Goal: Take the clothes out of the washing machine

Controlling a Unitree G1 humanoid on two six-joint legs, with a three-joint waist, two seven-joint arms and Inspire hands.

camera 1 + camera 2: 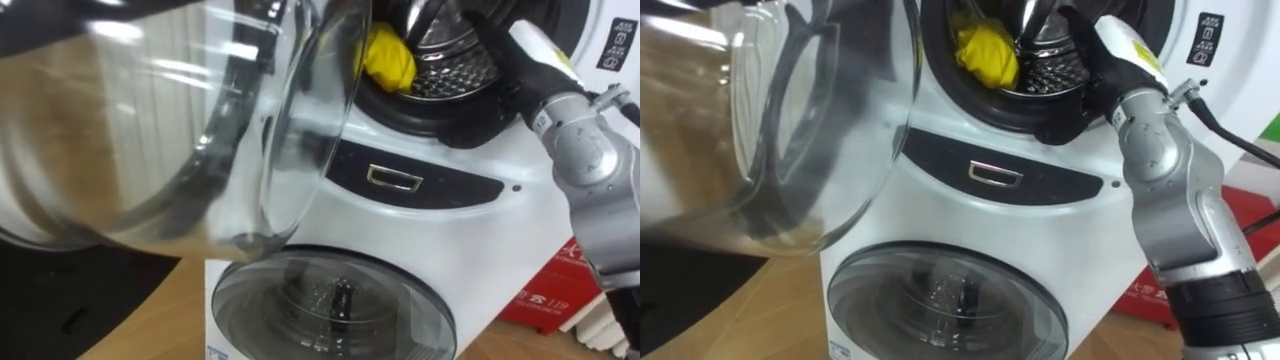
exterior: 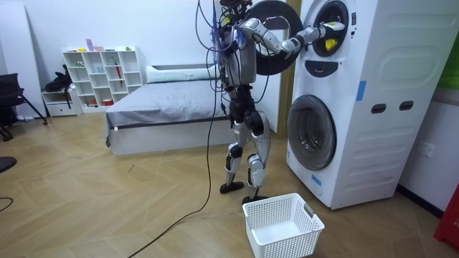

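Currently, your right hand reaches into the perforated steel upper drum of the white washing machine, near the crumpled yellow cloth lying inside. The fingers are open, so they hold nothing.

The washing machine has its upper drum open, with the round glass door swung out to the left and looming across the foreground. A yellow cloth lies bunched at the drum's left rim. The robot's grey right arm reaches up from the right, and its dark right hand sits in the drum's mouth, right of the cloth, with perforated metal showing between them. Below, a dark panel carries a silver-edged recess above the shut lower door. A red box shows at lower right.
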